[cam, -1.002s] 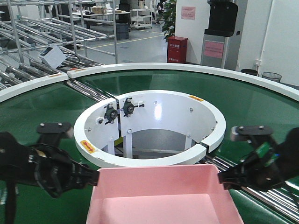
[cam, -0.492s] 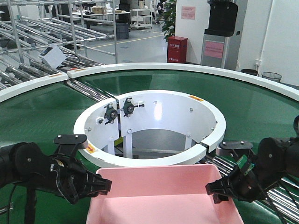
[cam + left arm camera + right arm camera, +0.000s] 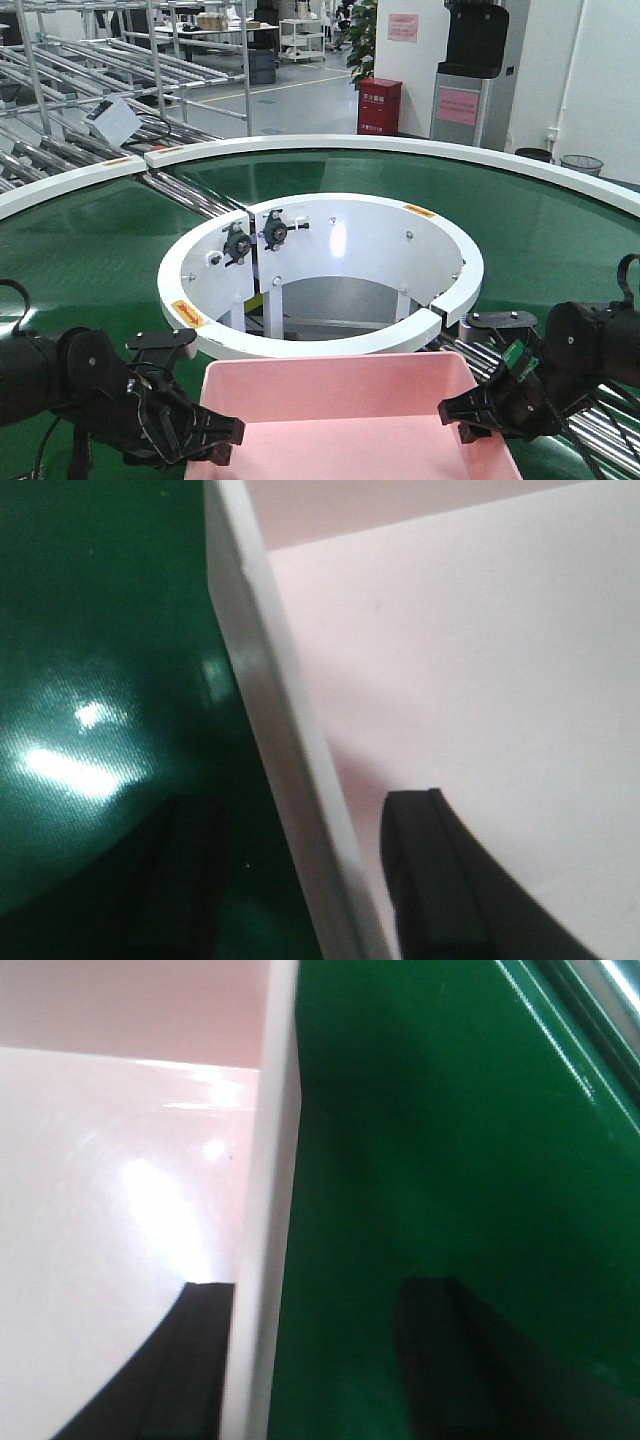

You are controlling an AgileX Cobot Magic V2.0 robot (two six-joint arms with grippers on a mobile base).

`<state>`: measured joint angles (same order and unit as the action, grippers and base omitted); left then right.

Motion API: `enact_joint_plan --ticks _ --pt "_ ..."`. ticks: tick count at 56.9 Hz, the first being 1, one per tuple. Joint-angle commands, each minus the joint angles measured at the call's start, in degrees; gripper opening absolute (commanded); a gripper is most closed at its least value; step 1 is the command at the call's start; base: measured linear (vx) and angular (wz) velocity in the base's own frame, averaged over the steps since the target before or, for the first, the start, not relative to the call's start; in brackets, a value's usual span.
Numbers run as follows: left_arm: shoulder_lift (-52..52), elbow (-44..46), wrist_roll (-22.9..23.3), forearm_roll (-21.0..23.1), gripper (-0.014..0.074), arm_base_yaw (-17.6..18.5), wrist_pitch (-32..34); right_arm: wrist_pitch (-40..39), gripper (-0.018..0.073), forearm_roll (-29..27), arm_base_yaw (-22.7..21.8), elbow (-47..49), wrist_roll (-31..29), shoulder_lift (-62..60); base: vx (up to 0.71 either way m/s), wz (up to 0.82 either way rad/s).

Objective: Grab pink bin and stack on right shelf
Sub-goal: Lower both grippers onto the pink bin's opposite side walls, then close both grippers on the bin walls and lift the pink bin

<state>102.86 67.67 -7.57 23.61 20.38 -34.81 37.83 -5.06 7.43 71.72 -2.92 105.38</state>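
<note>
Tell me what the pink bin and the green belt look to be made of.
Pink bin: likely moulded plastic, glossy; its smooth inside throws soft highlights, and the wall is thin and even. Green belt: seems a rubbery or PVC sheet, semi-gloss; it shows blurred lamp reflections.

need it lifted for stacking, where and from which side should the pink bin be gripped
Take the pink bin by its left wall and right wall, from above, one finger each side: the tub is wide, its walls thin.
</note>
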Motion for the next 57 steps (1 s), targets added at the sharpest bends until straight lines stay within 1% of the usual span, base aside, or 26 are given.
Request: enact_joint_plan --ticks 1,5,11,15,19,29,37,45,51,55,57 --pt "-2.4 1.8 0.6 1.3 0.0342 0.3 1.2 -2.3 0.0285 -0.2 -0.1 1.9 -0.1 -2.3 0.0 0.0" --pt "-2.4 1.8 0.6 1.3 0.0249 0.3 1.2 -2.3 0.0226 -1.2 -0.1 1.9 -0.1 -2.2 0.0 0.0" --pt "-2.4 1.8 0.6 1.3 0.0086 0.3 0.9 -2.0 0.0137 -2.7 -0.1 1.9 -0.2 -2.3 0.0 0.0" --pt "-2.4 1.8 0.5 1.3 -0.0013 0.3 0.6 -1.0 0.006 -4.3 -0.1 1.9 -1.0 -2.7 0.0 0.0" --pt "-2.8 1.8 0.5 1.2 -0.001 0.3 0.4 -0.4 -0.0016 -5.5 -0.1 1.9 -1.6 -3.6 0.0 0.0" --pt "-7.3 1.8 0.5 1.1 -0.0005 0.3 1.4 -1.6 -0.001 -6.2 -0.1 1.9 -0.8 -8.7 0.0 0.0" --pt "-13.5 1.8 0.5 -0.3 -0.0004 0.3 2.3 -1.4 -0.0008 -7.6 0.0 1.9 1.0 -15.7 0.0 0.0" --pt "-20.1 1.8 0.6 -1.3 -0.0004 0.3 2.0 -0.2 -0.0008 -7.6 0.1 1.8 2.3 -22.6 0.0 0.0" --pt "-25.3 1.8 0.7 -1.5 -0.0004 0.2 2.5 1.0 -0.0008 -7.0 1.8 1.8 2.9 -27.8 0.0 0.0" --pt "-28.3 1.8 0.7 -1.4 -0.0004 0.2 0.5 1.2 -0.0008 -6.0 3.7 1.8 5.5 -30.5 0.0 0.0" --pt "-29.8 1.8 0.7 -1.4 -0.0004 0.2 -0.7 2.1 -0.0008 -4.9 4.3 1.8 7.6 -31.5 0.0 0.0"
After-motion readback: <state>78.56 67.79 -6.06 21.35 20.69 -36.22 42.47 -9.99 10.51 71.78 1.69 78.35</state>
